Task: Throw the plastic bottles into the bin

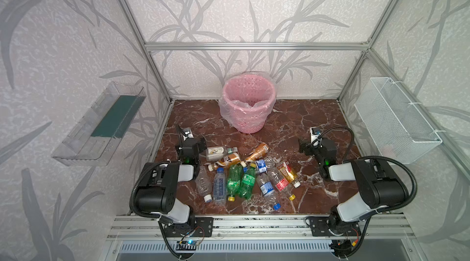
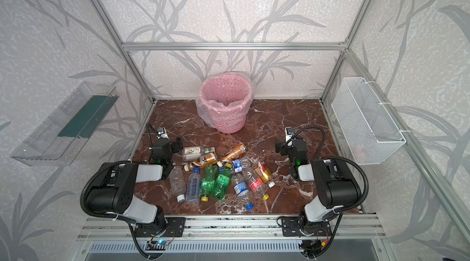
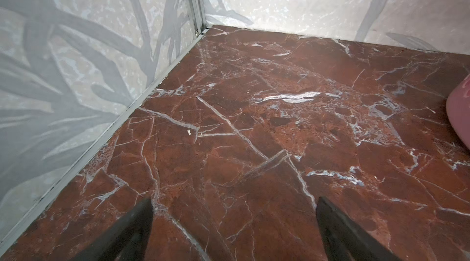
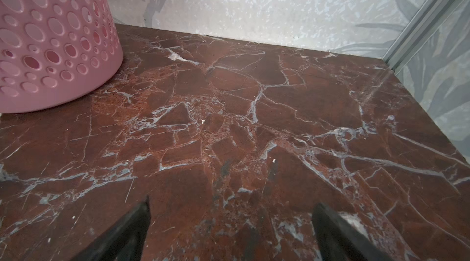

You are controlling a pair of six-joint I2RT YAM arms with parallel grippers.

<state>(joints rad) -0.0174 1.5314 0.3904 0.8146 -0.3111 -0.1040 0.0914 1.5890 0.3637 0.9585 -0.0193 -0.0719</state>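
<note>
The pink bin (image 1: pixel 248 103) (image 2: pixel 225 102) stands upright at the back middle of the marble floor, lined with a clear bag. Several plastic bottles lie in a heap in front of it: a white-labelled one (image 1: pixel 218 152), two green ones (image 1: pixel 234 179), orange-brown ones (image 1: pixel 256 152) and clear ones with blue (image 1: pixel 219 186) or red labels (image 1: pixel 281 183). My left gripper (image 1: pixel 190 142) (image 3: pixel 234 203) hovers open just left of the heap, beside the white-labelled bottle. My right gripper (image 1: pixel 314 142) (image 4: pixel 230 203) hangs open right of the heap. Both wrist views show bare floor between the fingers; the bin's wall (image 4: pixel 50 43) shows at one side.
A clear plastic tray (image 1: pixel 101 125) hangs on the left wall and a white wire basket (image 1: pixel 396 120) on the right wall. Aluminium frame posts stand at the back corners. A metal rail (image 1: pixel 254 224) carrying both arm bases runs along the front edge.
</note>
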